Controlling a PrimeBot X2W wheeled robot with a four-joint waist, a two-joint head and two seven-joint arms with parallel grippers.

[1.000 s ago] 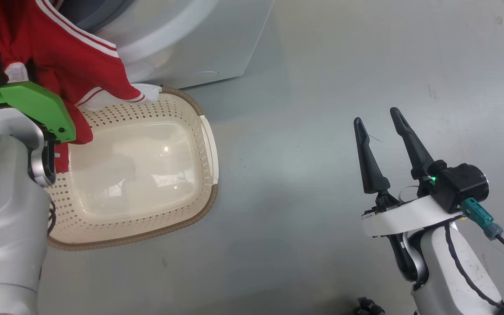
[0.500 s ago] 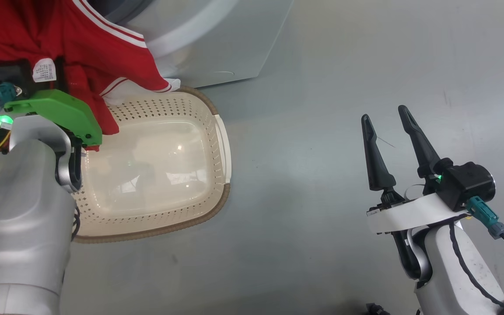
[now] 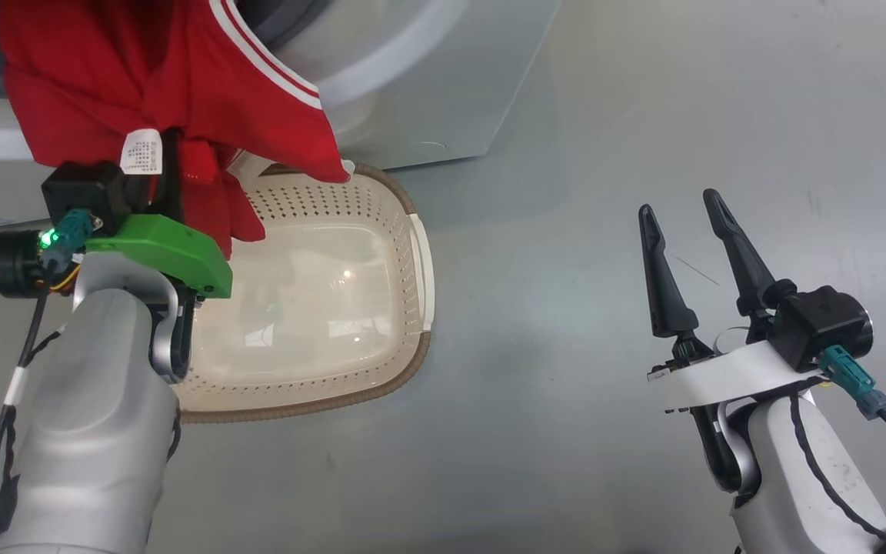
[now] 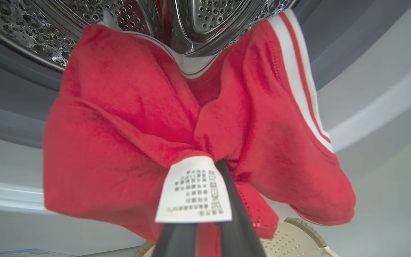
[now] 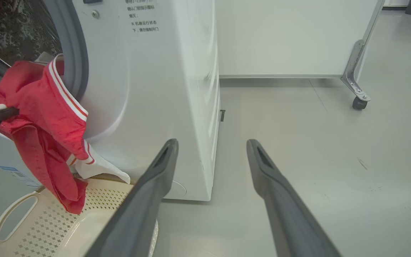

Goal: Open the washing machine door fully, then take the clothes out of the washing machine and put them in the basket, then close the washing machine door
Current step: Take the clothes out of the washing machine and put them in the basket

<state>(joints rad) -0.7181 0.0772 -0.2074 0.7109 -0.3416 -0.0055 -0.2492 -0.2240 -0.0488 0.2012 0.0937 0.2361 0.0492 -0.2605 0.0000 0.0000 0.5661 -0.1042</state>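
A red garment with white stripes, the clothes (image 3: 143, 92) (image 4: 120, 117) (image 5: 45, 117), hangs out of the washing machine (image 3: 428, 77) (image 5: 162, 89) over its grey seal. My left gripper (image 3: 170, 150) (image 4: 209, 167) is shut on a bunch of this fabric beside its white care label. The lower end of the garment dangles over the far left corner of the cream basket (image 3: 412, 308) (image 5: 48, 221), which stands on the floor against the machine's front. Behind the cloth is the steel drum (image 4: 191, 21). My right gripper (image 3: 677, 200) (image 5: 211, 142) is open and holds nothing, off to the basket's right. The washing machine door is out of view.
Grey floor (image 3: 551, 269) stretches between the basket and my right arm. A white panel on a caster wheel (image 5: 359, 103) stands behind the machine's right side. A blue label (image 5: 13, 173) sits low on the machine's front.
The head camera has shifted. My left gripper has closed tight on the red garment and drawn it back from the drum toward the basket. The right arm has stayed put.
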